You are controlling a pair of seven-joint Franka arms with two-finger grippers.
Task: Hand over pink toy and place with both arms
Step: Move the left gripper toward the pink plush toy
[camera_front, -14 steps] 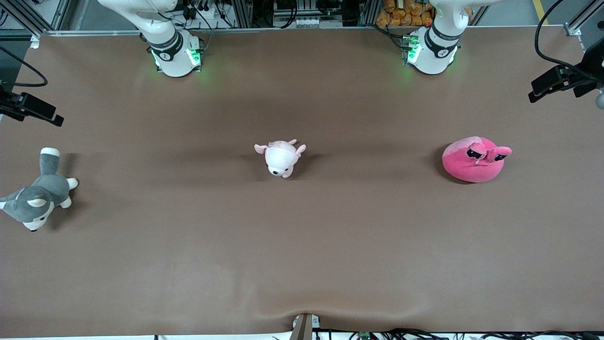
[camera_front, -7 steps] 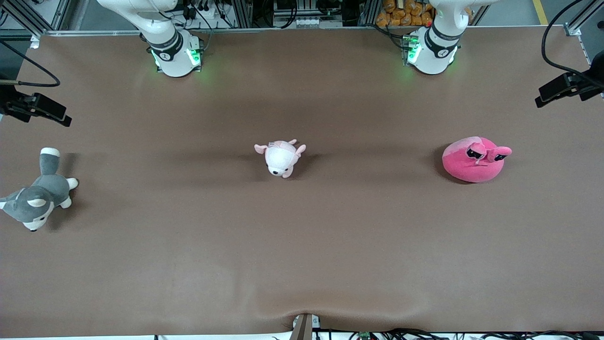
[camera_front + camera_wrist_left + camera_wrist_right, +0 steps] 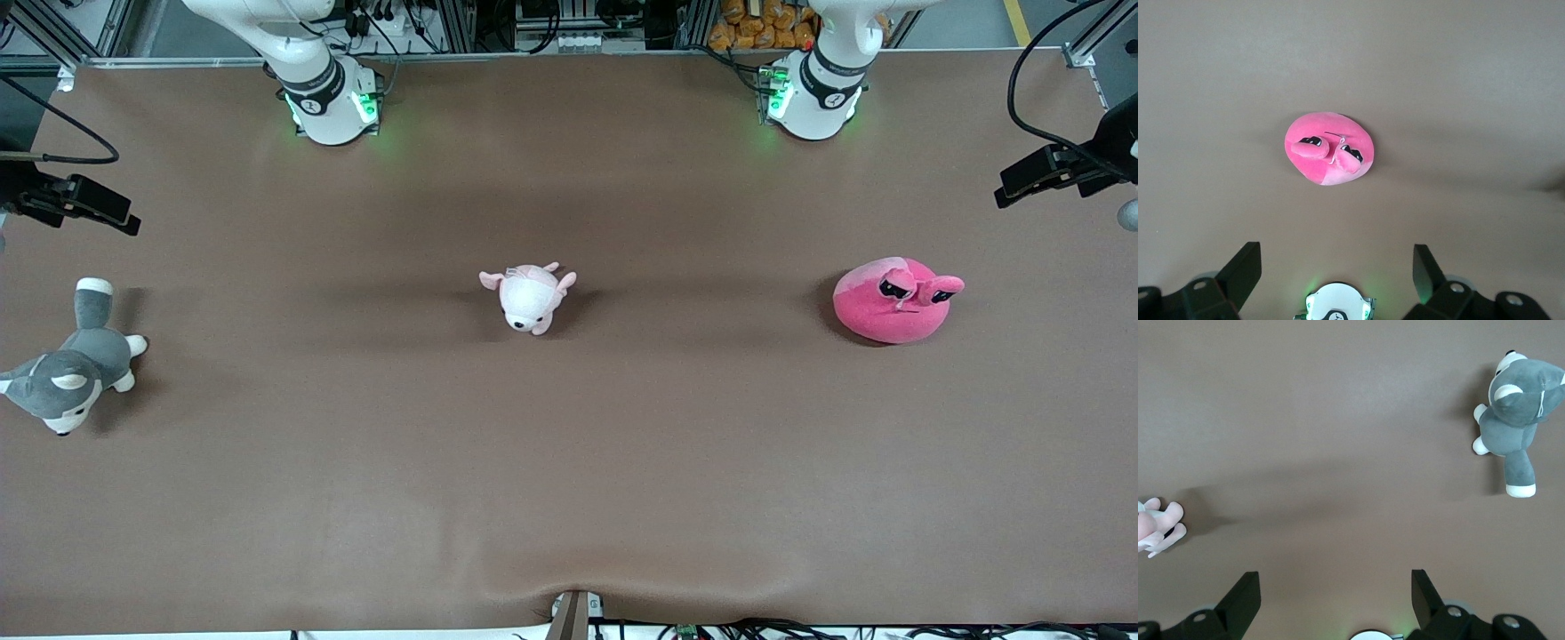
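Item 1, round hot-pink plush toy with two black eyes on stalks and a paler pink patch point(image 3: 896, 300): lying on the brown table covering point(image 3: 569, 462), toward the left arm's end. In my left wrist view the pink toy point(image 3: 1329, 148) sits on the cloth below the left gripper point(image 3: 1337, 261), well apart from it, untouched.

Item 2, left gripper: up in the air over the left arm's end of the table, showing at the edge of the front view point(image 3: 1062, 164). Its two black fingers point(image 3: 1241, 270) are spread wide with nothing between them.

Item 3, right gripper point(image 3: 1335, 588): up in the air over the right arm's end, at the other edge of the front view point(image 3: 76, 200). Fingers point(image 3: 1239, 595) spread wide, nothing held. I judge this arm to be waiting.

Item 4, small pale pink-and-white plush animal point(image 3: 528, 296): mid-table, between the two grippers, touching neither; only its edge shows in my right wrist view point(image 3: 1158, 527).

Item 5, grey-and-white plush dog point(image 3: 71, 364): on the cloth below the right gripper, off to one side of it point(image 3: 1515, 413).

Progress, my judgement: nothing of the task is done. Still to come are the pick-up, for which the left gripper looks best placed, the pass between grippers, and the placing.

Writing: none I can read; each white arm base point(image 3: 331, 102) carries a dark band with a small mark too small to tell
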